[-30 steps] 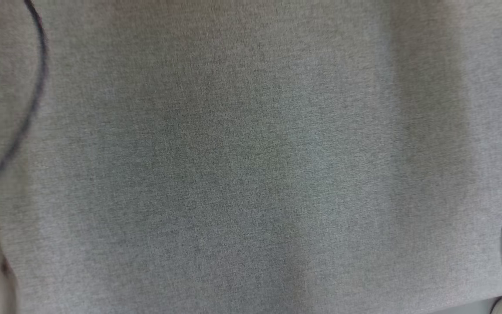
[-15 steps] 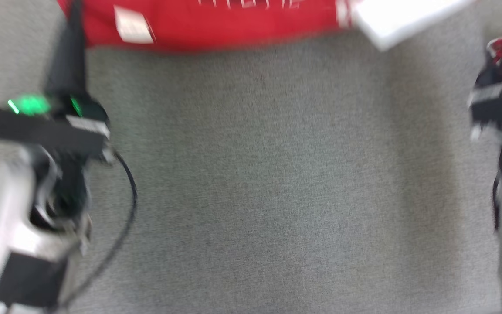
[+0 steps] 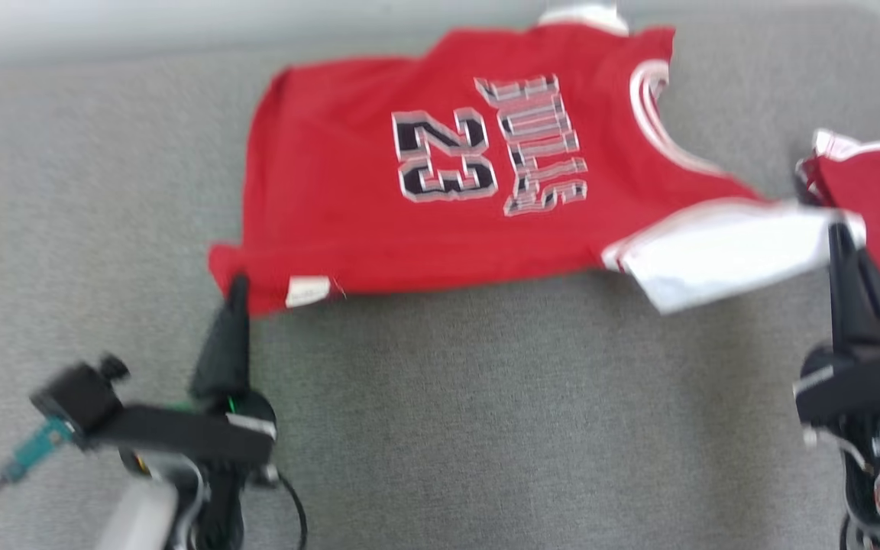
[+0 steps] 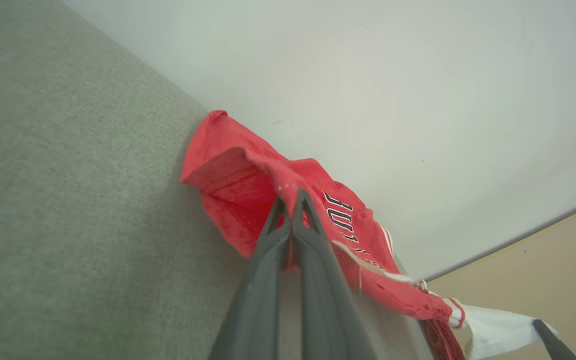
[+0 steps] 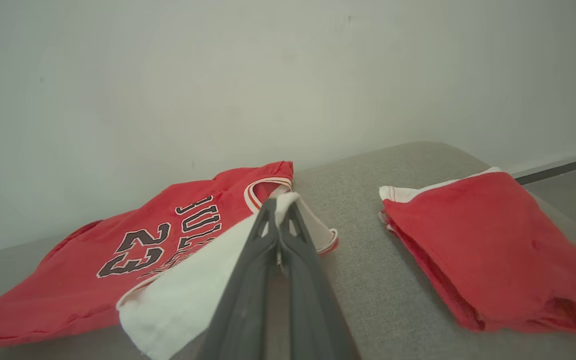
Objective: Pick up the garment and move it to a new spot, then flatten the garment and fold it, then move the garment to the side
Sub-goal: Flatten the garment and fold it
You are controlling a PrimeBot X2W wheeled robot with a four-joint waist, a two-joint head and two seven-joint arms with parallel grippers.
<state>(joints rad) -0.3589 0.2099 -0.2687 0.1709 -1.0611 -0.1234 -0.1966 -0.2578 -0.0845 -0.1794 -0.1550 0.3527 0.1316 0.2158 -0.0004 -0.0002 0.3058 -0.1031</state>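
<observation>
- Lying sideways on the far half of the grey cloth-covered worktop (image 3: 486, 428) is the red jersey (image 3: 440, 191). Its hem points to 9 o'clock and its shoulders to 3 o'clock in the head view.
- The printed side faces up, showing a black "23" (image 3: 444, 156) and a white-edged team word (image 3: 535, 145) just beside it at 3 o'clock.
- A small white label (image 3: 308, 291) sits on the near edge at the jersey's 7 o'clock, close to the hem corner.
- At the jersey's 4 o'clock a white sleeve sticks out.
- The left gripper (image 3: 237, 289) reaches in from 7 o'clock, its jaws clamped together on the hem corner. In the left wrist view that corner is drawn up off the worktop.
- The right gripper (image 3: 837, 229) reaches in from 4 o'clock, its jaws pressed tight on the outer end of the white sleeve.
- The near edge of the jersey runs between the two grips, while the far part rests on the worktop.
- A second red garment (image 3: 879, 229) lies folded at the jersey's 3 o'clock, apart from it and just beyond the right gripper.
- A pale wall (image 5: 168, 75) rises behind the worktop at 12 o'clock.
- The head view is somewhat blurred.
</observation>
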